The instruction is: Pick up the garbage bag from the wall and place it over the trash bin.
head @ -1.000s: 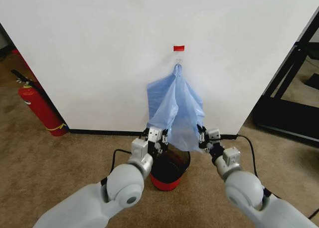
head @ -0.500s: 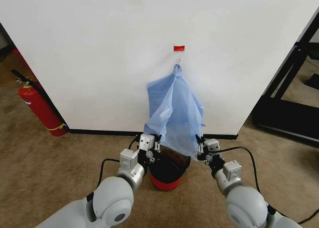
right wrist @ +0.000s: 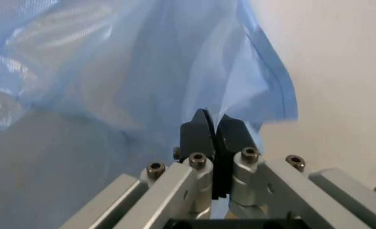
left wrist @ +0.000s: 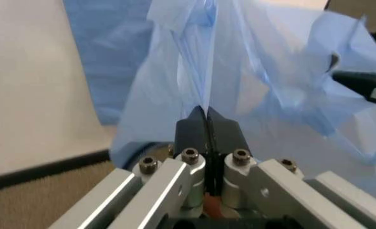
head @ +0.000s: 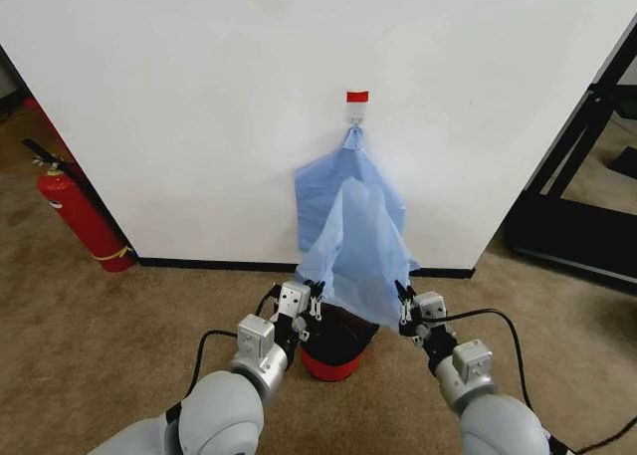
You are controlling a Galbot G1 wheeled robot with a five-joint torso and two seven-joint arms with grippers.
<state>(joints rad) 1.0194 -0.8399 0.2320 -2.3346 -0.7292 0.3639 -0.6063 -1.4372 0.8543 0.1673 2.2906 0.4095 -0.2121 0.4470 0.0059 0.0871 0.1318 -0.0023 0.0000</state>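
Both tools pinching garbage bag (head: 360, 256) rim — left tool (head: 311, 301), right tool (head: 402, 307) — best spread mouth wider than trash bin (head: 336, 343) before lowering.

Garbage bag (head: 363, 251) — thin (crinkly) plastic

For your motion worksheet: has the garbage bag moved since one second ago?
Yes. The garbage bag, pinched by both grippers, still hangs under the wall's red tag, but its rim has been pulled away from the wall.

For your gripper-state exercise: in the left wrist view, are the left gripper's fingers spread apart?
No: the left gripper is pinched shut on the garbage bag's edge.
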